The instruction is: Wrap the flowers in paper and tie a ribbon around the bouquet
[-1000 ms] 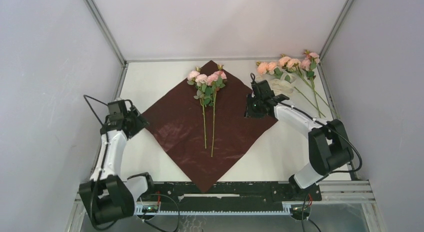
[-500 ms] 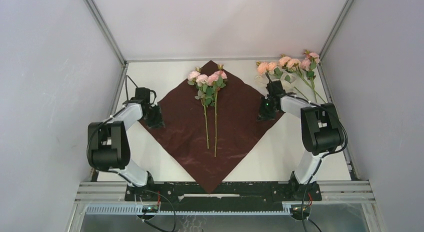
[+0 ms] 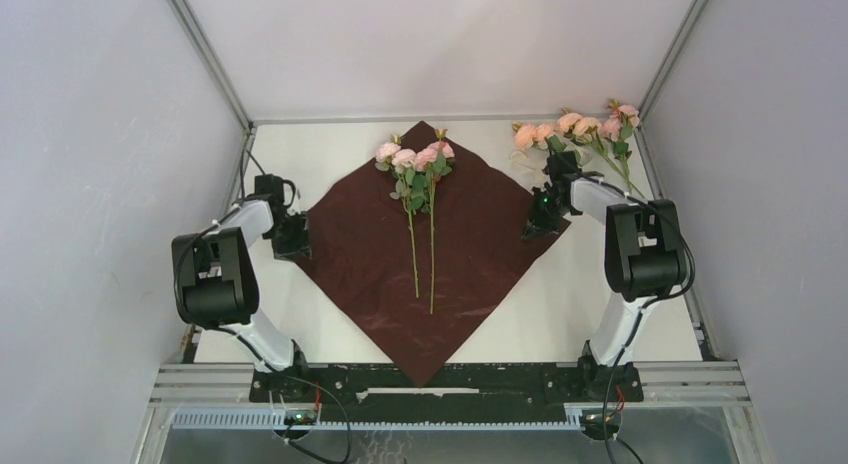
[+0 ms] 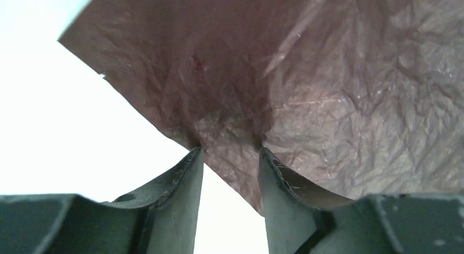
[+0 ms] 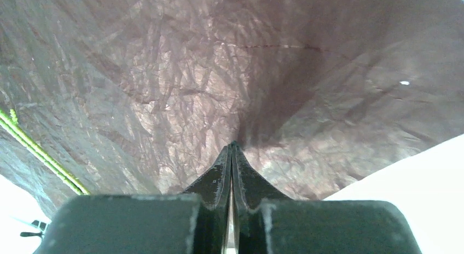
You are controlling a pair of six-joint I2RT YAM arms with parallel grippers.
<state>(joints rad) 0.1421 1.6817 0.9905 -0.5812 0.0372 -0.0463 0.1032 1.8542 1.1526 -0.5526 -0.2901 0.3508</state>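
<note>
**Crimson paper reached at both side corners, roses lying down the middle**

We see the paper [image 3: 480,254] spread flat as a diamond on the table [image 3: 300,154], one point towards the far edge and one towards the near edge. That leaves a side corner within reach of each arm. Two flowers [image 3: 415,162] lie along its centre line, heads near the far point and stems running towards the near one. We take that as the fold axis, so both flaps can close over the stems.

The left gripper [image 4: 228,151] sits at the paper's left corner. Its jaws stand apart with the crinkled edge running across the gap, so it straddles the sheet and clamps nothing.

The right gripper [image 5: 232,147] is at the right corner with its fingers pressed tight together. Creases in the sheet gather at their tips, but they do not pinch the paper.

A second bunch of roses [image 3: 575,129] rests near the table's far right corner, off the sheet and behind the right arm. The pale ribbon lies curled beside them.

In our judgement wrapping has barely begun. Each side needs to close on its corner before either flap is lifted. A thin, glossy sheet may slip out or drag the stems off line.
</note>
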